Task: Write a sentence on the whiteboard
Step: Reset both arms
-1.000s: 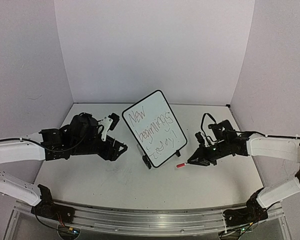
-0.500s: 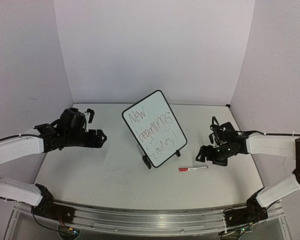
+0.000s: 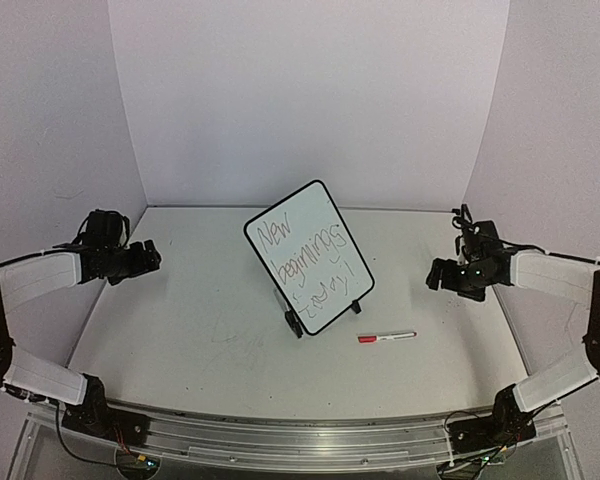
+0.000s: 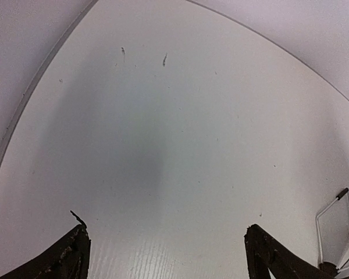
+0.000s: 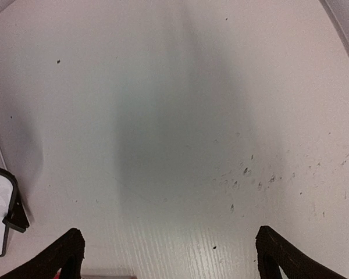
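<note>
The whiteboard (image 3: 309,256) stands tilted on two black feet in the middle of the table. The sentence (image 3: 311,258) on it reads "New beginnings today!" in three red lines. A marker (image 3: 386,337) with a red cap lies on the table in front of the board, to its right. My left gripper (image 3: 152,255) is open and empty, held at the far left. My right gripper (image 3: 434,276) is open and empty at the far right. A board corner shows in the right wrist view (image 5: 0,216), and its wire stand in the left wrist view (image 4: 333,226).
White walls enclose the table (image 3: 200,330) at the back and both sides. A metal rail (image 3: 280,428) runs along the near edge between the arm bases. Small dark smudges (image 5: 244,172) mark the table surface under the right gripper.
</note>
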Available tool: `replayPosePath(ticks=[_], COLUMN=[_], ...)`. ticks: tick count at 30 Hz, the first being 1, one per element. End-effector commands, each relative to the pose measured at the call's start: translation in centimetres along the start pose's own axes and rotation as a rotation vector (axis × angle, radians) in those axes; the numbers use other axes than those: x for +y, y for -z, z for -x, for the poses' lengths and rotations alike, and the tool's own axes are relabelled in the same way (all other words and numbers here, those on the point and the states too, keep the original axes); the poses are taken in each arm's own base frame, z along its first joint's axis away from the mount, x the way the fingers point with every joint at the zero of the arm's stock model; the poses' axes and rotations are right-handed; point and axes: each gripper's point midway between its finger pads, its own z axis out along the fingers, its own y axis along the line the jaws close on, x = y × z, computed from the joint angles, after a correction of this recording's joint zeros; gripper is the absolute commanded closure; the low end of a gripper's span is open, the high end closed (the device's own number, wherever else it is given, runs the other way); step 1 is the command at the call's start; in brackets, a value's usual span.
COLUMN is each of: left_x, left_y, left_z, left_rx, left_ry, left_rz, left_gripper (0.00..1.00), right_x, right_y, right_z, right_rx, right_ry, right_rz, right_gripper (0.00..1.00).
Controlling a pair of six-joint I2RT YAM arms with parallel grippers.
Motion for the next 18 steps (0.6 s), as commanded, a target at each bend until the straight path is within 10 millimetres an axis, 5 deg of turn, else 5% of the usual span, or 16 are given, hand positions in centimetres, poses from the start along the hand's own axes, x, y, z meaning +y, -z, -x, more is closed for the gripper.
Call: replayPosePath(ticks=[1,4,7,18], left_x=[0.4,2.2,3.4,5.8], left_y=[2.5,4.5,6.1,5.9], left_z=[7.0,8.6,8.6,2.8], left_rx=[-0.23,-0.37,-0.487,-0.556], left_ry=[-0.042,-0.078,-0.106,-0.093], left_rz=[0.039,0.14,0.185,0.162], left_gripper=[0.06,0.05,0.02,0.01], right_x=[-2.4,-3.2,-3.7,-7.1], right_y=[4.5,7.7,9.3,10.4], right_z=[6.0,7.5,6.9,3.2], right_rx=[-0.297,-0.486,-0.611,-0.755], right_ry=[-0.015,-0.015,-0.004,-0.026], right_rz=[0.003,0.033,0.042,-0.064], right_gripper=[0.02,0.02,0.02,0.02])
